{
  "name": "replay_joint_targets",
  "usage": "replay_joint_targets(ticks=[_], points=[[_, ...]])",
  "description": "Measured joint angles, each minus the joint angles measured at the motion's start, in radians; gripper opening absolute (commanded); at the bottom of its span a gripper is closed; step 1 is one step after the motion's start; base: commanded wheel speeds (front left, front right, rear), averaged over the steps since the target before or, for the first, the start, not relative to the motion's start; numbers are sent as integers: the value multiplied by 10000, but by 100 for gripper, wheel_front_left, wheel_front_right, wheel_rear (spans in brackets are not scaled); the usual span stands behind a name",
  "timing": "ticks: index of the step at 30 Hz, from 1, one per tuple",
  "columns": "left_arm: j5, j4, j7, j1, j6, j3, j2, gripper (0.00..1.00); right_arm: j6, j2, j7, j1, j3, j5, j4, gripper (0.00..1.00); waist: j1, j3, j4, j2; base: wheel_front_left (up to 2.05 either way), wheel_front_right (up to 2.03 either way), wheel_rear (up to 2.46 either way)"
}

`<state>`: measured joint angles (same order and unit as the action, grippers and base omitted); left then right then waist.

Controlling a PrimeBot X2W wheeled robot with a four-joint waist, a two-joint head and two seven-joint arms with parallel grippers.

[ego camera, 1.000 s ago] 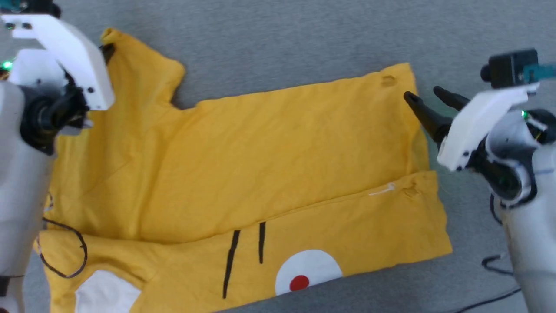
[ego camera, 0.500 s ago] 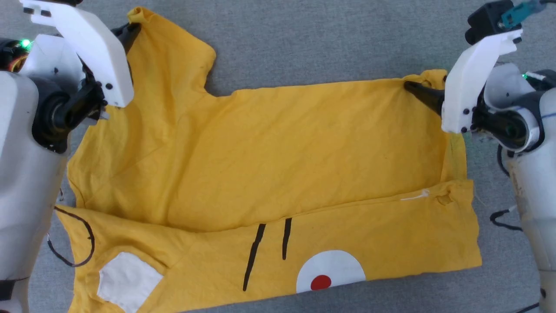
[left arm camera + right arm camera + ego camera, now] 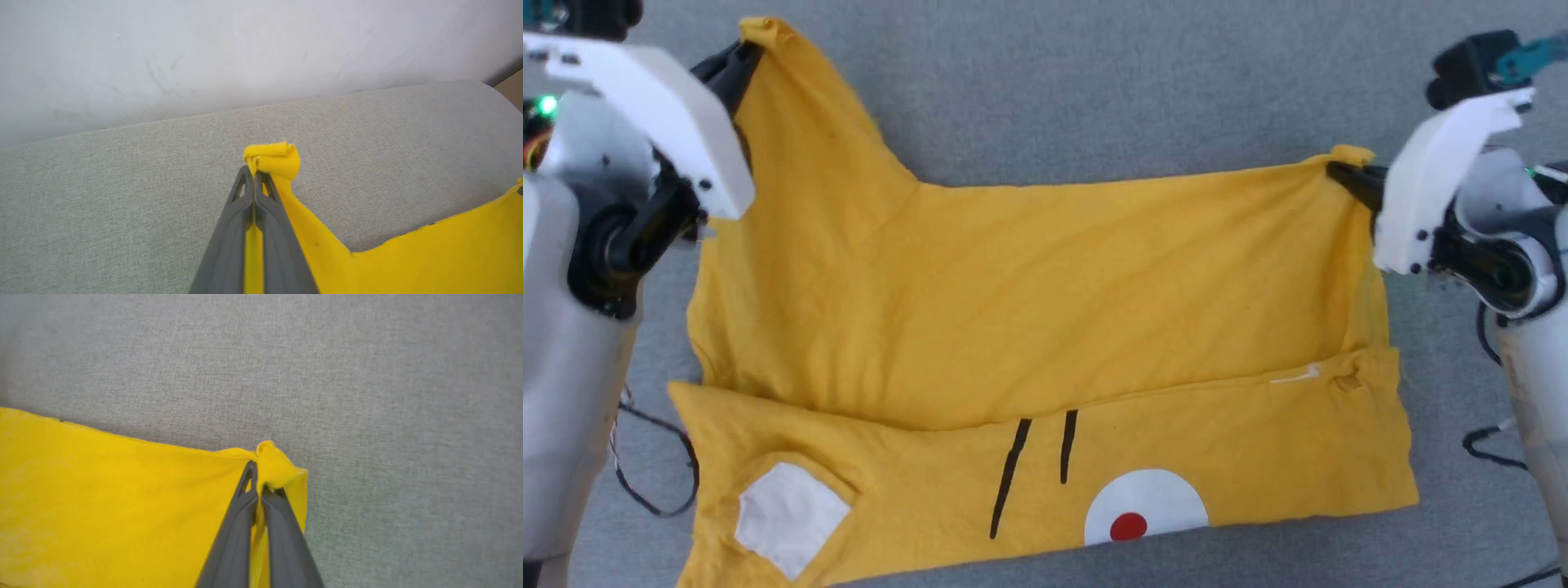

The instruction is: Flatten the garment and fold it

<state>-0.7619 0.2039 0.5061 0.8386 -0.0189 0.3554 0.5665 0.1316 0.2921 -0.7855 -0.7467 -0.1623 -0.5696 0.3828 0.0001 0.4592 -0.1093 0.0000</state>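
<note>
The garment (image 3: 1029, 286), a bright yellow T-shirt, lies spread on the grey surface, its near strip showing black lines, a white patch and a white disc with a red dot. My left gripper (image 3: 745, 51) is shut on the far left sleeve tip (image 3: 271, 159); yellow cloth is pinched between its fingers (image 3: 229, 228). My right gripper (image 3: 1339, 171) is shut on the far right corner (image 3: 273, 465), the cloth bunched at its tips. The shirt's far edge is raised and stretched between both grippers.
Grey fabric surface (image 3: 1094, 82) runs all around the shirt. A pale wall (image 3: 204, 53) rises behind its far edge in the left wrist view. Dark cables (image 3: 654, 457) hang by my left arm and by my right arm (image 3: 1486, 445).
My right gripper went from open beside the far right corner to shut on it. Both grippers have lifted the far edge, which is now drawn taut. The head camera has also shifted.
</note>
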Motion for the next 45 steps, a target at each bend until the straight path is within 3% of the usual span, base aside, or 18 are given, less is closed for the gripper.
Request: replay_joint_targets(ticks=[4, 12, 22, 24, 25, 26, 27, 28, 33, 39, 45], points=[[-198, -422, -566, -912, -150, -393, 148, 0, 0, 255, 476, 683, 330, -113, -598, 0, -1, -554, 67, 0, 0, 0, 0], [-711, -1973, -1636, -4442, -1104, -1181, 265, 0, 0, 374, 1089, 3296, 669, -299, -1900, 0, -3, -1764, 261, 0, 0, 0, 0], [-1586, -2821, -2301, -8796, -2061, -1425, -474, 0, 0, 27, 2027, 6026, 1097, -351, -2033, 3, -5, -2914, 542, 0, 0, 0, 0], [-1695, -2859, -2343, -9263, -2169, -1386, -629, 0, 0, -29, 2255, 6241, 1151, -314, -1944, 77, -3, -3038, 570, 0, 0, 0, 0], [-1747, -2844, -2399, -9450, -2196, -1373, -727, 0, 0, -67, 2353, 6350, 1152, -314, -1893, 100, -3, -3087, 579, 0, 0, 0, 0], [-1745, -2801, -2485, -9582, -2196, -1346, -796, 0, 0, -98, 2464, 6453, 1147, -311, -1848, 100, -3, -3130, 582, 0, 0, 0, 0], [-1753, -2729, -2529, -9662, -2196, -1317, -857, 33, 0, -107, 2566, 6562, 1141, -303, -1829, 100, -3, -3167, 586, 0, 0, 0, 0], [-1791, -2625, -2529, -9709, -2196, -1269, -922, 100, 0, -117, 2700, 6669, 1145, -299, -1816, 100, -3, -3196, 591, 0, 0, 0, 0], [-1647, -2069, -2947, -9767, -2178, -1014, -1216, 100, 0, -107, 3409, 7375, 1243, 25, -2113, 100, -1, -3384, 649, 0, 0, 0, 0], [-938, -1871, -4777, -9747, -1937, -1202, -1524, 100, 0, -232, 3839, 8432, 1569, 424, -3793, 100, -2, -3663, 726, 0, 0, 0, 0], [23, -1831, -6723, -9247, -1929, -1409, -1691, 100, 0, -497, 3116, 8483, 2637, 504, -4807, 100, -1, -3796, 805, 0, 0, 0, 0]])
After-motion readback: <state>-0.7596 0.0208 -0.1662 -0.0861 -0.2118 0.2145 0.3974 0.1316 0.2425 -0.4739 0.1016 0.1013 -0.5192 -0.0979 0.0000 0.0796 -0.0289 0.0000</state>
